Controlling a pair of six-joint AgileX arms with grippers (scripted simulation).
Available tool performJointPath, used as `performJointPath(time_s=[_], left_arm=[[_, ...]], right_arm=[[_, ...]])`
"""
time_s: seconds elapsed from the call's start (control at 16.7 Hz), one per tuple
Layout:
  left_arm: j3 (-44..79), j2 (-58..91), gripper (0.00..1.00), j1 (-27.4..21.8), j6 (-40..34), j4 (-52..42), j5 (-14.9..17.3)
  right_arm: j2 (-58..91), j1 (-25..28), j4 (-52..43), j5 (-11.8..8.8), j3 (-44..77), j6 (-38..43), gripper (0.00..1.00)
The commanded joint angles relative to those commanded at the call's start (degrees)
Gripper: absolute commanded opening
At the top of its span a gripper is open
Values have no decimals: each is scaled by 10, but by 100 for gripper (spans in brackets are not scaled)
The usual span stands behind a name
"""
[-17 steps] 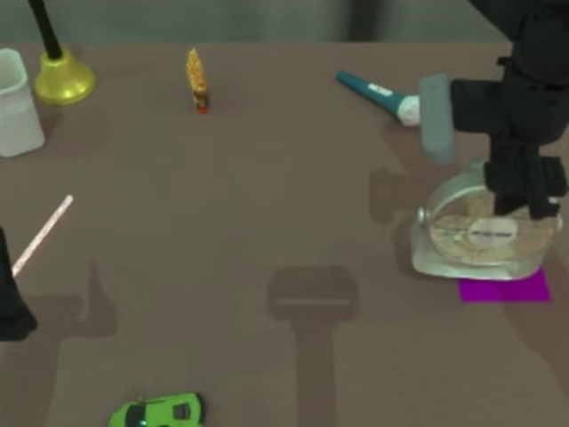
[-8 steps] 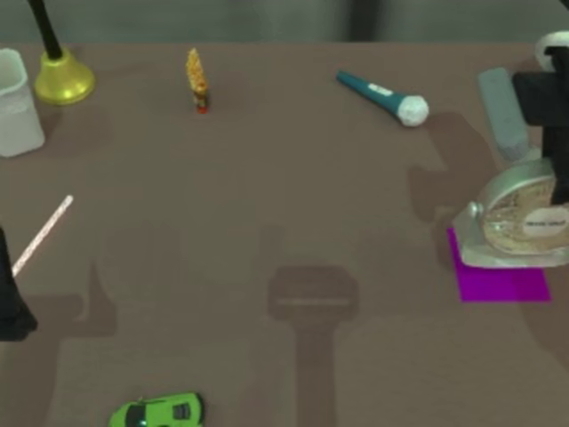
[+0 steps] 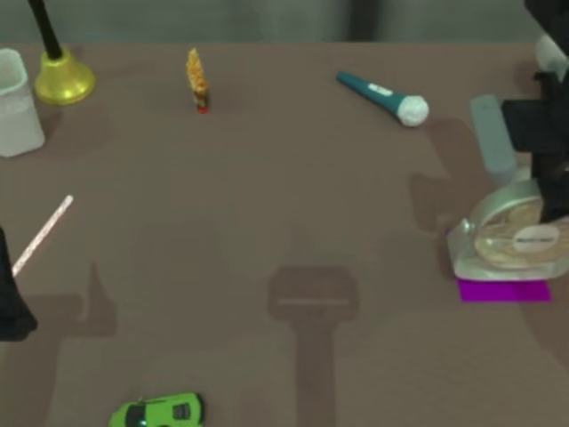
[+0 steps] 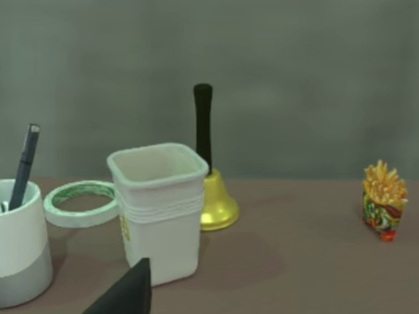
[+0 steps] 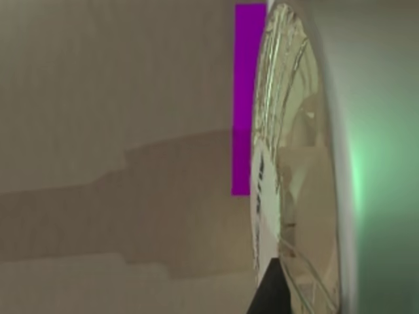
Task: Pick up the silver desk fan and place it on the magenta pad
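Two arms shared the table, but only the right gripper (image 3: 549,191) was at work, clenched on the silver desk fan (image 3: 513,242) near the right edge, while the left arm (image 3: 12,302) sat parked at the left edge, its dark fingertip in sight. From above, the fan hid most of the magenta pad (image 3: 503,291), leaving only its near strip showing. If it were released while off-centre or tilted, I judged its base might overhang the pad's far side or tip over.

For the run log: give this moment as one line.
right gripper: at silver desk fan | fan: over magenta pad, release not visible | left arm: parked at table's left edge
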Motion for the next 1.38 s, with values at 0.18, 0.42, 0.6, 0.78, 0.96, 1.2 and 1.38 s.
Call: performJointPath(time_s=[0.18,0.42,0.6,0.78,0.96,1.2,1.38], left_arm=[[0,0,100,0,0,0,0],[0,0,100,0,0,0,0],[0,0,100,0,0,0,0],[0,0,100,0,0,0,0],[0,0,100,0,0,0,0],[0,0,100,0,0,0,0],[0,0,100,0,0,0,0]], right_arm=[[0,0,2,0,-2,0,0],[0,0,2,0,-2,0,23],[0,0,2,0,-2,0,45],[0,0,2,0,-2,0,68],[0,0,2,0,-2,0,90],[0,0,2,0,-2,0,100],[0,0,2,0,-2,0,100]])
